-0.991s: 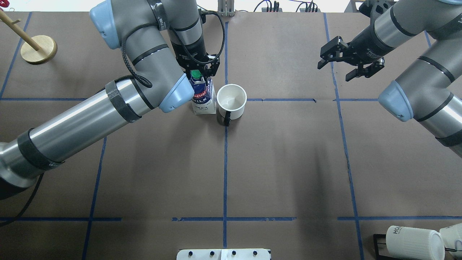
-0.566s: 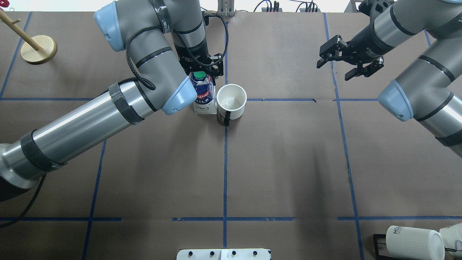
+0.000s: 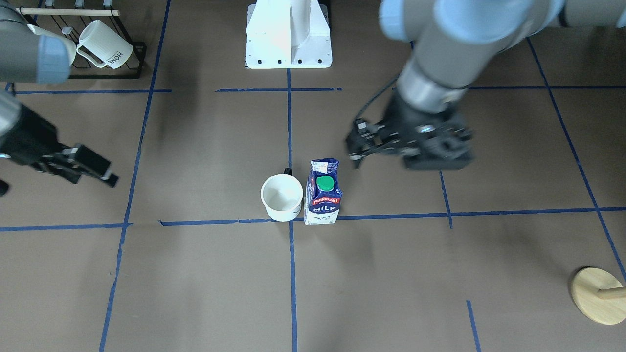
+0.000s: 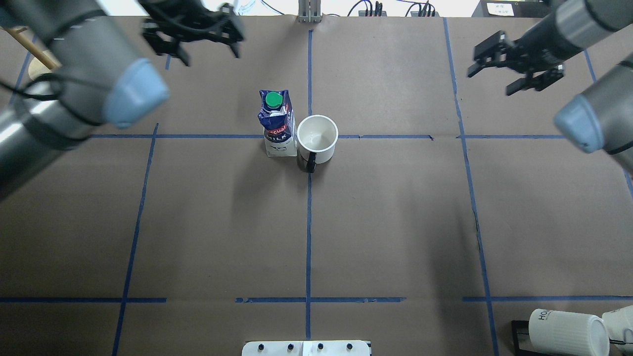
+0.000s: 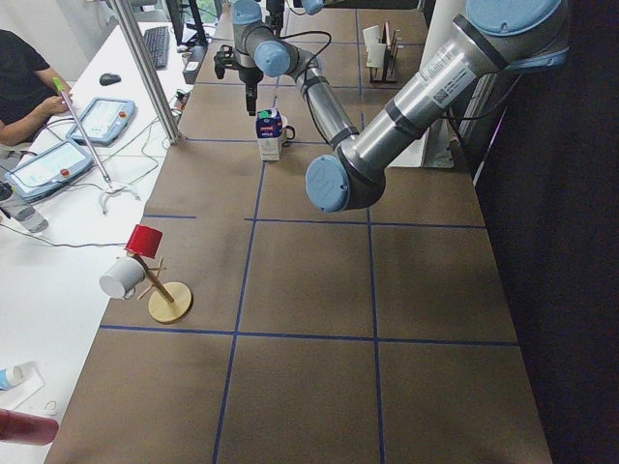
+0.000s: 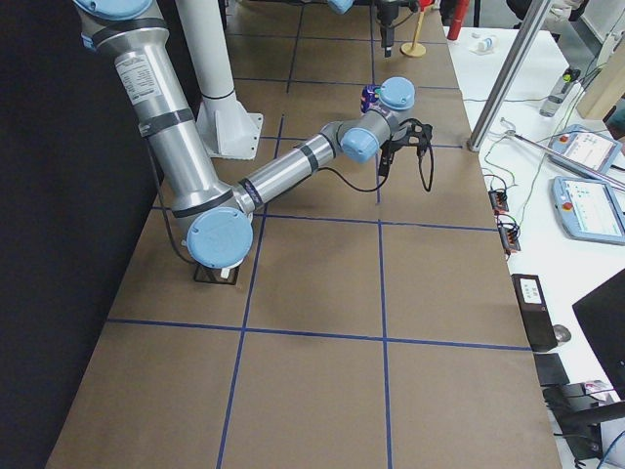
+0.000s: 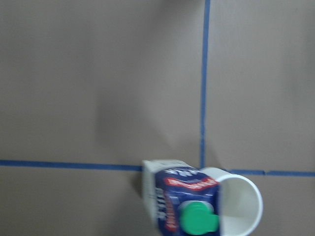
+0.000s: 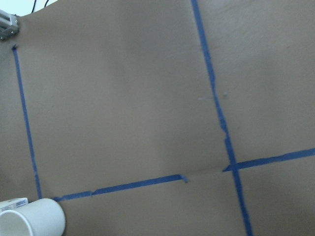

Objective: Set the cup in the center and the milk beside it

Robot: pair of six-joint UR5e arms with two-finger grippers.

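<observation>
The white cup (image 4: 317, 139) stands upright on the crossing of blue tape lines (image 3: 290, 223), its dark handle toward the robot. The milk carton (image 4: 276, 123) stands upright right beside it, on the robot's left, touching or nearly touching. Both also show in the front view, cup (image 3: 281, 195) and milk (image 3: 323, 193), and in the left wrist view, milk (image 7: 184, 206) and cup (image 7: 241, 206). My left gripper (image 4: 211, 55) is open and empty, raised far back and left of the carton. My right gripper (image 4: 489, 83) is open and empty, off to the far right.
A black rack with "HOME" mugs (image 4: 564, 331) stands at the near right corner. A wooden stand (image 3: 596, 296) is at the far left. The white robot base plate (image 4: 306, 348) is at the near middle edge.
My left gripper was around the carton's top; it has let go and moved up and away to the far left. The carton stays standing. My right gripper drew back to the right.
</observation>
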